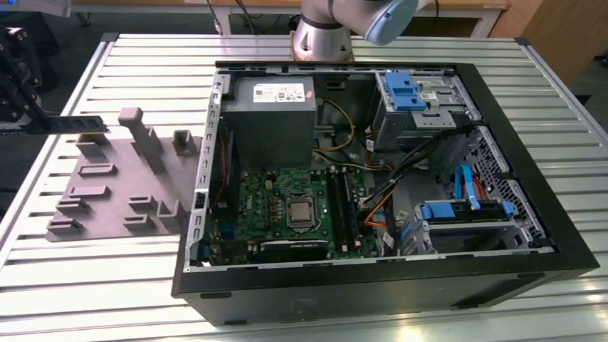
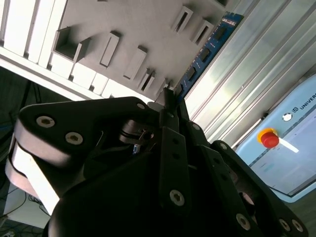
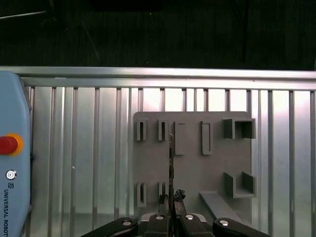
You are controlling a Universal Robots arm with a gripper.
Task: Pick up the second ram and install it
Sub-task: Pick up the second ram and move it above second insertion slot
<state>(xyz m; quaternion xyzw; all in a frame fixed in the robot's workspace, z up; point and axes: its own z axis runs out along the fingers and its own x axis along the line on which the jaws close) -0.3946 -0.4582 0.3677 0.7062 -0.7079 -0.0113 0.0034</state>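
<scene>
The second ram (image 1: 81,125) is pinched near its middle by the tool (image 3: 171,197); likely light, stiff, fragile; best held by edges.

The computer case (image 1: 380,285) lies on the table (image 1: 85,285), with the arm's base (image 1: 321,39) behind it at the far edge. The fixture plate (image 1: 114,185) lies beside the case, on the exterior view's left. In the case, the power supply (image 1: 270,114) sits behind the motherboard (image 1: 275,206). The second ram (image 1: 76,125), pinched in the gripper (image 1: 38,122), hangs over the plate's near part.
</scene>
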